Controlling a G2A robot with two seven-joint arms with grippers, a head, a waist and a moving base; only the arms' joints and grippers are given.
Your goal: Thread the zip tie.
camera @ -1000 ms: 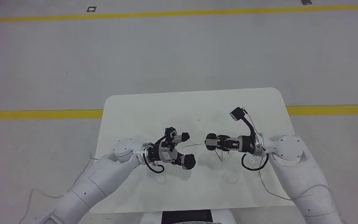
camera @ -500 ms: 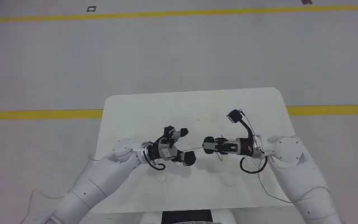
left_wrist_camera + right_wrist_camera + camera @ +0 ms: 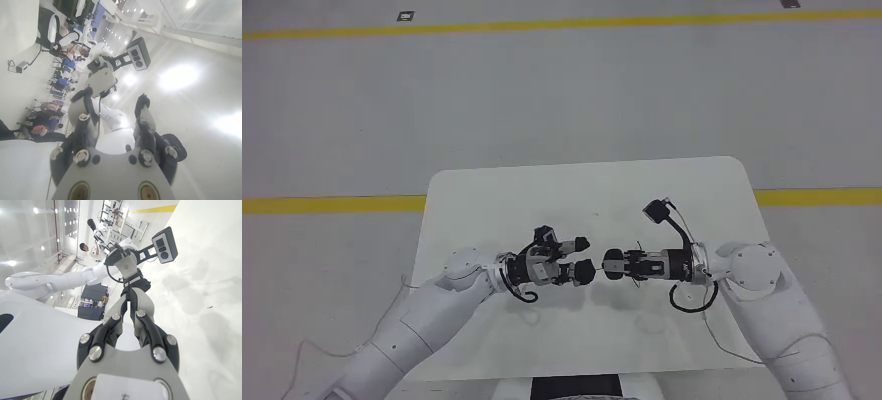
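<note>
Zip tie (image 3: 593, 267) over mid-bench (image 3: 542, 200); right gripper (image 3: 608, 266) at its 3 o'clock, jaws clamped on it; left gripper (image 3: 582, 257) at 9 o'clock, jaws apart; judged light, springy, slippery; hold near tip.

Right gripper (image 3: 129, 291), jaws together, facing left gripper (image 3: 136, 284)

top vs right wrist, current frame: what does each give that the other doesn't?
Top, not right wrist: the table edge to edge, both arms coming in from opposite sides, and the left gripper with its fingers spread.
Right wrist, not top: a close look at the right gripper, its fingers pressed nearly together on a thin dark strand, apparently the zip tie; also a small dark speck on the table.
Both: the two grippers facing each other, almost tip to tip, above the table.
</note>
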